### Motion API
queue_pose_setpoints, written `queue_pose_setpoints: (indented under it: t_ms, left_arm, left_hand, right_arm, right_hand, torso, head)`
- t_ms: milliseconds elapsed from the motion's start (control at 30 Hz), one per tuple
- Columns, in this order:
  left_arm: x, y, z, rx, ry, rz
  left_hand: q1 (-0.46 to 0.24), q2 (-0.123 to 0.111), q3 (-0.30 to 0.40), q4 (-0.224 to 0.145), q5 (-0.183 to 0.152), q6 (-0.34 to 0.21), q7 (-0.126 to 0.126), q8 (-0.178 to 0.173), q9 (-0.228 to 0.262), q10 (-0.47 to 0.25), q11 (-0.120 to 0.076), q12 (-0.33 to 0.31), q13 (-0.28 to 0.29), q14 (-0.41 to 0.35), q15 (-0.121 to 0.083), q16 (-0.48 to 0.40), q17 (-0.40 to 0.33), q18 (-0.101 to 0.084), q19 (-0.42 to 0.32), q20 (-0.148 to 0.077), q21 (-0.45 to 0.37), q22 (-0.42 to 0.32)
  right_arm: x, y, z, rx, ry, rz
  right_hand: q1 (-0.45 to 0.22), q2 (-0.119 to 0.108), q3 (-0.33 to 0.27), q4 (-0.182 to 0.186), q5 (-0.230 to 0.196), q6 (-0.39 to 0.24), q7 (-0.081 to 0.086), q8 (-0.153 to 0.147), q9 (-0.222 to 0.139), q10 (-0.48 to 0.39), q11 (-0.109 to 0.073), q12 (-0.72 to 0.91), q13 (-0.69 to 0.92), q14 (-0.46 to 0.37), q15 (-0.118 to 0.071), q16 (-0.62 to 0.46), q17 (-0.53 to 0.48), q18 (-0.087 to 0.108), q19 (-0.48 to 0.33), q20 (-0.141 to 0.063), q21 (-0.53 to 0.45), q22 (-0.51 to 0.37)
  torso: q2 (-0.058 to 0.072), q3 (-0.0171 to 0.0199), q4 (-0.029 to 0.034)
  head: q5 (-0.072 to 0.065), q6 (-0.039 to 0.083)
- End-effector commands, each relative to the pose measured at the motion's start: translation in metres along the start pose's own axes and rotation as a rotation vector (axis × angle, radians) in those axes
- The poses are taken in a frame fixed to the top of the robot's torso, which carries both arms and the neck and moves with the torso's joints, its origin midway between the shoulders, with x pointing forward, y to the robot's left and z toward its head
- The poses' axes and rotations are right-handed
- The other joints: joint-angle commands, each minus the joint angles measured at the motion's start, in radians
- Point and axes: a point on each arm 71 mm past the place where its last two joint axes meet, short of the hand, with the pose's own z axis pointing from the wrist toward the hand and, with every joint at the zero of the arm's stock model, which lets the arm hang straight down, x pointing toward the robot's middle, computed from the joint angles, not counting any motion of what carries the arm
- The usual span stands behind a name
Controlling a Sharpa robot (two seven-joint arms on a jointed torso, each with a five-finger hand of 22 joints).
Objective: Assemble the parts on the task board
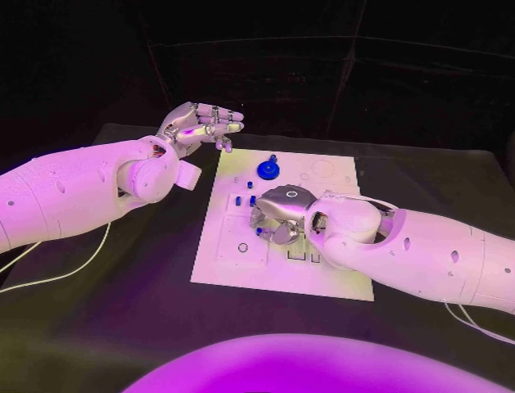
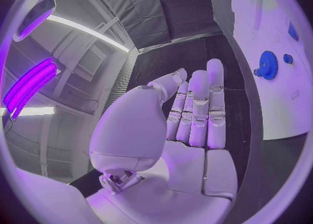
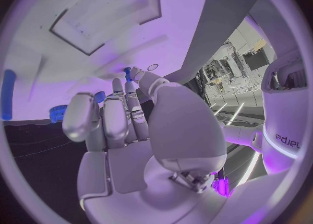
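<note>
Two hands at the task board, right one letting go of a small blue part

Right hand [image 1: 283,214] low over the middle of the white task board [image 1: 328,278], fingers bent down toward it. In the right wrist view, a small blue part [image 3: 128,72] at the opening fingertips [image 3: 135,78], on the board surface. Left hand [image 1: 201,124] raised off the far left corner of the board, above the black table [image 1: 115,327], palm open, fingers stretched and a little apart, holding nothing. Round blue gear-like part [image 1: 268,169] standing on the far part of the board, between the two hands, touched by neither. Few small blue pieces [image 1: 246,201] more on the board just beside the right hand, on its left side.
</note>
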Motion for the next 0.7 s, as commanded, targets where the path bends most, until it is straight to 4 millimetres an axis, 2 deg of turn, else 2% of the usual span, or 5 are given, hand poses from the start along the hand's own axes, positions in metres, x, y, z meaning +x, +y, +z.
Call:
queue_pose_setpoints:
  t_ms: [33,400,567,667,700]
  left_arm:
    - [0.001,-0.001,0.001,0.002,0.012,-0.01]
    - [0.0,-0.001,0.0,0.0,0.01,-0.009]
    - [-0.002,-0.001,-0.001,-0.001,0.008,-0.009]
    - [-0.002,-0.002,-0.001,0.0,0.008,-0.009]
    - [-0.002,-0.002,-0.001,0.0,0.008,-0.009]
  left_hand:
    - [-0.007,-0.003,0.001,-0.005,0.003,-0.006,0.003,0.003,-0.001,-0.005,0.003,0.004,-0.001,-0.005,0.001,-0.004,-0.001,0.013,-0.007,0.003,-0.003,-0.001]
    - [-0.007,-0.003,0.001,-0.005,0.003,-0.006,0.004,0.003,-0.001,-0.006,0.004,0.004,-0.001,-0.005,0.001,-0.004,-0.001,0.013,-0.007,0.003,-0.003,-0.001]
    - [-0.007,-0.003,0.001,-0.005,0.003,-0.006,0.004,0.003,-0.001,-0.006,0.004,0.004,-0.001,-0.005,0.002,-0.004,-0.002,0.013,-0.007,0.003,-0.003,-0.001]
    - [-0.007,-0.003,0.001,-0.005,0.003,-0.006,0.004,0.003,-0.001,-0.006,0.004,0.004,-0.001,-0.005,0.002,-0.004,-0.002,0.013,-0.007,0.003,-0.003,-0.001]
    - [-0.007,-0.003,0.001,-0.005,0.003,-0.006,0.004,0.003,-0.001,-0.006,0.004,0.004,-0.001,-0.005,0.002,-0.004,-0.002,0.013,-0.007,0.003,-0.003,-0.001]
  right_arm:
    - [-0.003,0.001,0.0,-0.006,-0.035,-0.006]
    - [-0.011,-0.004,-0.021,-0.011,-0.135,0.045]
    - [-0.016,-0.026,-0.047,0.076,-0.114,0.072]
    - [-0.025,-0.042,-0.058,0.132,-0.113,0.061]
    - [-0.028,-0.048,-0.061,0.15,-0.115,0.055]
  right_hand:
    - [-0.01,0.002,-0.008,0.002,0.002,-0.007,0.001,-0.001,0.0,-0.007,0.0,-0.003,0.0,0.021,0.006,-0.003,-0.001,-0.001,-0.004,0.004,-0.005,-0.001]
    - [-0.01,0.005,-0.012,0.003,0.01,-0.014,0.0,-0.001,0.0,-0.007,-0.001,-0.001,0.001,0.02,0.006,-0.006,-0.008,0.0,-0.005,0.005,-0.006,-0.004]
    - [-0.015,-0.006,-0.027,0.004,0.012,-0.027,-0.007,-0.001,0.001,-0.015,-0.003,-0.001,0.001,0.018,0.005,-0.01,-0.018,0.001,-0.008,0.005,-0.01,-0.011]
    - [-0.015,-0.015,-0.064,0.005,-0.006,-0.057,-0.008,0.0,0.0,-0.088,0.004,-0.026,0.0,0.009,0.009,-0.031,-0.052,0.016,-0.047,0.012,-0.058,-0.102]
    - [-0.018,-0.022,-0.08,0.005,-0.016,-0.071,-0.017,-0.002,-0.001,-0.1,0.003,-0.028,0.0,0.008,0.011,-0.034,-0.058,0.019,-0.052,0.013,-0.066,-0.114]
  torso:
    - [0.0,0.0002,-0.0001]
    - [-0.001,0.0007,-0.001]
    - [-0.002,-0.0006,-0.0031]
    - [-0.002,-0.0001,-0.005]
    - [-0.002,-0.0005,-0.0059]
  head:
    - [0.001,-0.001]
    - [-0.006,0.01]
    - [-0.021,0.024]
    - [-0.028,0.03]
    - [-0.031,0.033]
